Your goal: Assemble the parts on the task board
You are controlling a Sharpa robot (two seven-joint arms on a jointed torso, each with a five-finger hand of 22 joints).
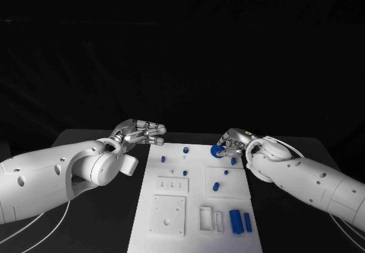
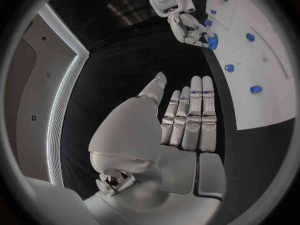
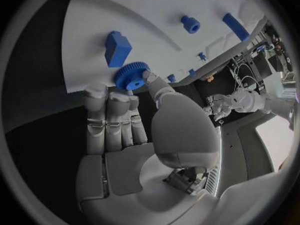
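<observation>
Blue gear [image 1: 216, 152]: held at the far right corner of the task board [image 1: 195, 211], at the board's edge. In the right wrist view the gear [image 3: 130, 77] sits pinched between the thumb and the fingertips [image 3: 97, 91] of the right hand [image 1: 232, 143], teeth visible around its rim, a blue hub at its centre. A blue block-shaped part [image 3: 117, 48] stands on the board just beside the gear.

Right hand: pinching the gear, remaining fingers lined up side by side next to the pinch.

Task board: white plate lying lengthwise down the middle of the black counter [image 1: 99, 221]. On it, small blue pegs [image 1: 185, 151] near the far end, two blue pieces [image 1: 216, 186] on the raised square panel at mid-right, and two long blue bars [image 1: 241, 220] lying side by side near the front right. White recessed panels at mid-left and front left.

Left hand [image 1: 141, 132]: off the board's far left corner, above the counter, holding nothing. In the left wrist view the left hand [image 2: 187, 120] is flat, fingers straight and lying side by side, thumb set apart; not touching the board or any part.

The two hands are well apart, one at each far corner of the board.
</observation>
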